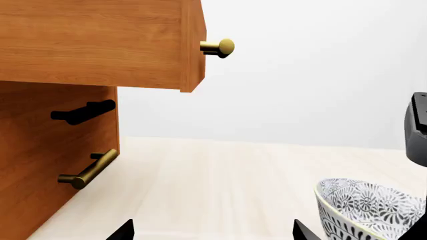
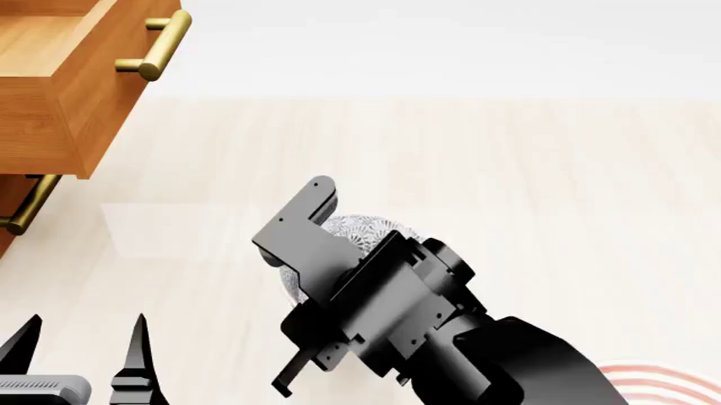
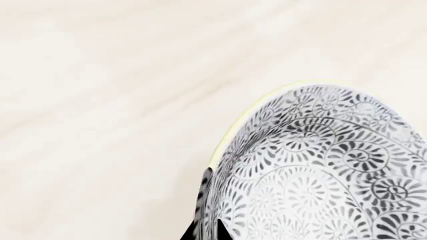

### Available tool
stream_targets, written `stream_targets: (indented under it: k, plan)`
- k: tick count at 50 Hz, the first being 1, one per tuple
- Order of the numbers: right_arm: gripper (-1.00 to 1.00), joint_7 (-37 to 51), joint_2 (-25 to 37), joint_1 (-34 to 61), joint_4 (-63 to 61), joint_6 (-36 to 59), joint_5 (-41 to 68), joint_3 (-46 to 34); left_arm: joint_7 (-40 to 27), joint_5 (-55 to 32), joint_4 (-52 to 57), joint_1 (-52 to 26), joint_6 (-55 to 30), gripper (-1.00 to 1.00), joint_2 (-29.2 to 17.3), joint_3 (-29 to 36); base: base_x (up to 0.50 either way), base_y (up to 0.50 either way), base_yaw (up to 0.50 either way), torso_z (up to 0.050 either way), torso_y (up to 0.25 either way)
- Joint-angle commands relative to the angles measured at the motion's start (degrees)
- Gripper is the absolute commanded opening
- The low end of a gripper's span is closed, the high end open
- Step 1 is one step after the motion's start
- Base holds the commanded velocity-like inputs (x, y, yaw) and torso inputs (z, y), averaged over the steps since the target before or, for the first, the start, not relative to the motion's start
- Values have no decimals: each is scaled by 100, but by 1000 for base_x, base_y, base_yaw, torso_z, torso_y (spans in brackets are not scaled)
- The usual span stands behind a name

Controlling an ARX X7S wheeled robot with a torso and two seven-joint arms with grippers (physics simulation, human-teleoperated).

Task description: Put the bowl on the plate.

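We see the bowl (image 2: 358,229) near the middle of the pale wooden table (image 2: 507,169), largely covered in the head view by our right arm (image 2: 394,312), which reaches in from the near right. In the right wrist view the right gripper (image 3: 208,220) has a dark fingertip (image 3: 204,200) against the bowl's rim, one tip outside the wall and one just inside, so it looks pinched on the rim; the bowl's patterned inside fills that view. Whether the bowl rests on the table or is raised we cannot tell.

The plate (image 2: 659,381) shows only as a sliver of red rings at the near right edge of the head view, apart from the bowl and partly behind the arm.

Our left gripper (image 2: 84,354) sits at the near left, its two pointed fingers spread with nothing between them. From its wrist camera the bowl appears close by, with the right arm's dark body beside it.

At the far left stands a wooden cabinet (image 1: 40,165) with an open drawer (image 2: 67,76), a brass bar handle (image 2: 152,52) on it, and another brass handle (image 2: 29,207) lower down.
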Motion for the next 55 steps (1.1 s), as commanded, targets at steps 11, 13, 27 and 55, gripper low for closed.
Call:
stream_targets:
  k: [11, 13, 27, 55]
  plan:
    - [-100, 1232, 1416, 490, -2729, 777, 507, 336, -51, -42, 128, 21, -19, 100, -67, 2, 0, 0, 0, 0, 0]
    - [-100, 1229, 1463, 544, -2752, 837, 522, 338, -66, -43, 156, 25, -40, 100, -77, 3, 0, 0, 0, 0, 0]
    - [-100, 1633, 1884, 1061, -3510, 1575, 723, 373, -97, -71, 174, 61, -2, 100, -101, -11, 0, 0, 0, 0, 0]
    - [-100, 3036, 3462, 1202, -5724, 2456, 1520, 823, -137, -71, 199, 23, -31, 100, -124, 67, 0, 0, 0, 0, 1]
